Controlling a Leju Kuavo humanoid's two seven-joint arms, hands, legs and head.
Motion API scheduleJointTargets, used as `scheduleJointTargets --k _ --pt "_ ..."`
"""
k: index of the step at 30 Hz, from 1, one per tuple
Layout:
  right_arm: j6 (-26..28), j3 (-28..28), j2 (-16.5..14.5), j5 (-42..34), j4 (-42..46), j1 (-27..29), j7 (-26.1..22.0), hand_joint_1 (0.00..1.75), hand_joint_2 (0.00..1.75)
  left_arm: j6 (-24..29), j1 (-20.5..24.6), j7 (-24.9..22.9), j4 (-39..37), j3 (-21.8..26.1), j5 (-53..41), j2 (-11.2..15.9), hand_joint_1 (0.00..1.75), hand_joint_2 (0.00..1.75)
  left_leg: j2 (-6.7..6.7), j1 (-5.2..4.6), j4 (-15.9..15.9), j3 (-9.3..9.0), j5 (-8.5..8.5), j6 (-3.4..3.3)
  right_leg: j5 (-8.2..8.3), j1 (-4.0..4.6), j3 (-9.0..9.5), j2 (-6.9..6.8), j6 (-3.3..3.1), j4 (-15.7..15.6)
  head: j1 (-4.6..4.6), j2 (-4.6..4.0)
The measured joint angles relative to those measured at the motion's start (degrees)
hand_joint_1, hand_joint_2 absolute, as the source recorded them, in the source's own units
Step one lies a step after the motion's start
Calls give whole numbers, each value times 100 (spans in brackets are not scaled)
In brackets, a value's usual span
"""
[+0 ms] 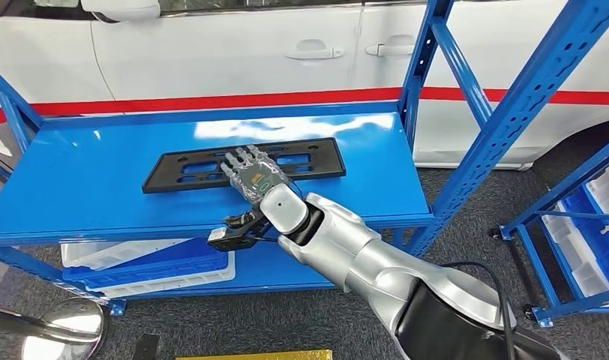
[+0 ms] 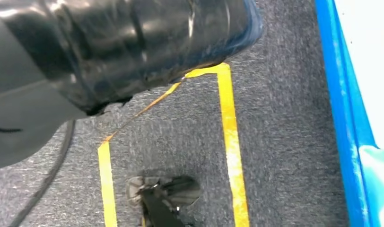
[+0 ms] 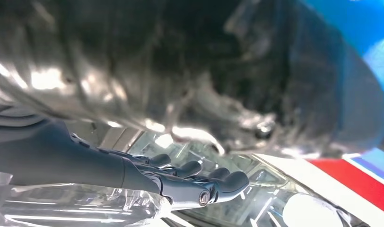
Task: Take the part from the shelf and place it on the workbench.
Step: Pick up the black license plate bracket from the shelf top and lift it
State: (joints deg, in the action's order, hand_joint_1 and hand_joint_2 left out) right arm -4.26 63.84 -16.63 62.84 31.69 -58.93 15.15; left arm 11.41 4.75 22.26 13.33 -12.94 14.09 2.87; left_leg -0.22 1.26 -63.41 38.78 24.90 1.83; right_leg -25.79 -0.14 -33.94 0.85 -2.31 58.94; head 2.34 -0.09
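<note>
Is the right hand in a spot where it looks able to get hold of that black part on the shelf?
Probably yes. The right hand is already stretched over the middle of the black part lying flat on the blue shelf, with nothing between them. Whether the fingers touch it is unclear.

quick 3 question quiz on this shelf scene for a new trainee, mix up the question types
1. True or false: the black part already lies on the workbench.
2. Which hand reaches over the part? A) left B) right
3. Fill in: the shelf surface is coloured ____.

Key: 1 false, it lies flat on the shelf. 2 B, the right hand, fingers spread over the part. 3 blue.
</note>
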Motion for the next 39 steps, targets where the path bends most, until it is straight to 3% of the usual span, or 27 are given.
scheduleJointTargets --k 2,5,7,8,10,11,12,13,15,16,18,22,24,26,27,28,30,31,33,36,37,39 --pt "-3 0 1 41 4 -5 5 0 0 5 5 -3 0 -2 15 -1 0 0 -8 -19 450 -197 -121 -42 -55 17 12 6 57 26 3 0" --pt "-7 0 3 87 21 -4 14 0 0 10 -3 -11 0 -4 36 -1 0 0 -18 -25 521 -248 -60 -156 -97 29 13 7 137 24 -12 1" --pt "-6 0 9 92 32 -7 22 0 0 11 -3 -9 0 -4 40 -2 0 0 -14 -9 544 -307 -36 -229 -230 23 -68 -7 191 247 -22 1" --pt "-6 0 12 94 38 -7 26 0 0 11 0 -8 0 -4 40 -2 0 0 -11 -9 552 -339 -19 -265 -356 19 -202 -15 209 526 -26 1" --pt "-14 0 26 96 42 9 30 0 0 14 6 -8 0 -4 40 -1 0 0 -6 -24 551 -392 26 -322 -633 13 -641 -22 219 1322 -29 1" --pt "-19 0 38 96 42 26 30 0 0 16 5 -9 0 -4 40 -1 0 0 -6 -31 550 -419 49 -335 -677 13 -842 -22 216 1620 -29 1" --pt "-22 0 50 97 42 41 30 0 0 17 2 -9 0 -4 40 -1 0 0 -8 -37 549 -448 73 -340 -611 13 -956 -22 205 1726 -30 1" --pt "-25 0 61 99 43 49 30 0 0 19 -1 -10 0 -4 40 -1 0 0 -13 -42 548 -482 98 -339 -434 15 -952 -22 186 1595 -30 1" --pt "-25 0 73 107 45 42 30 0 0 19 -1 -10 0 -6 40 -2 0 0 -24 -52 545 -557 155 -321 46 31 -685 -21 119 856 -30 1" --pt "-27 0 75 110 47 31 30 0 0 20 4 -10 0 -8 40 -3 0 0 -30 -66 535 -580 188 -301 189 44 -517 -22 87 478 -28 1" --pt "-42 0 78 119 48 17 30 0 0 53 9 -12 0 -13 44 -5 0 0 -33 -79 534 -597 228 -247 252 73 -335 -19 48 97 -25 1" --pt "-209 0 96 110 49 9 3 0 0 383 17 -91 0 -15 107 -11 0 0 -17 -57 413 -557 358 -114 243 37 -233 -7 -21 -31 -13 1" --pt "-390 0 95 50 49 3 -44 0 87 541 25 -175 0 -15 146 -17 0 0 -10 -41 -124 -296 611 -53 236 17 -183 -11 -58 -73 10 1" --pt "-623 0 96 -24 42 16 -102 0 175 618 18 -228 -2 -15 162 -8 0 0 -9 -24 -754 77 793 -3 210 16 -170 -12 -80 -63 14 1" --pt "-738 0 97 -57 37 25 -136 0 175 638 9 -245 -4 -15 165 -4 0 0 -9 -16 -869 186 750 17 193 15 -166 -10 -80 -50 15 1" --pt "-832 0 97 -86 32 29 -168 0 175 650 2 -257 -7 -15 166 -4 0 0 -8 -8 -786 199 607 31 172 10 -162 -7 -75 -30 15 1" --pt "-945 0 96 -135 28 28 -220 0 175 660 6 -269 -11 -15 167 -3 0 0 -4 8 -154 -20 183 43 114 1 -150 -1 -48 26 16 1" --pt "-978 0 96 -153 25 25 -234 0 175 660 13 -269 -12 -15 167 -4 0 0 -4 0 159 -157 52 36 86 9 -151 1 -26 55 16 1" --pt "-1036 0 94 -187 14 33 -253 0 175 660 29 -266 -14 -15 177 -7 0 0 -13 -24 456 -290 4 -27 59 28 -165 2 23 83 11 1" --pt "-1086 1 93 -246 -7 65 -273 0 175 665 24 -263 -15 -15 206 -7 0 0 -22 -20 506 -321 10 -144 27 40 -174 -2 97 108 -8 1" --pt "-1092 1 93 -259 -13 70 -275 0 175 667 24 -263 -15 -15 213 -7 0 0 -18 -10 526 -340 5 -182 -39 39 -208 -9 124 199 -20 1" --pt "-1099 2 93 -291 -21 82 -276 0 175 668 30 -263 -15 -15 215 -8 0 0 -10 -1 550 -373 6 -243 -321 22 -449 -23 167 730 -40 1"
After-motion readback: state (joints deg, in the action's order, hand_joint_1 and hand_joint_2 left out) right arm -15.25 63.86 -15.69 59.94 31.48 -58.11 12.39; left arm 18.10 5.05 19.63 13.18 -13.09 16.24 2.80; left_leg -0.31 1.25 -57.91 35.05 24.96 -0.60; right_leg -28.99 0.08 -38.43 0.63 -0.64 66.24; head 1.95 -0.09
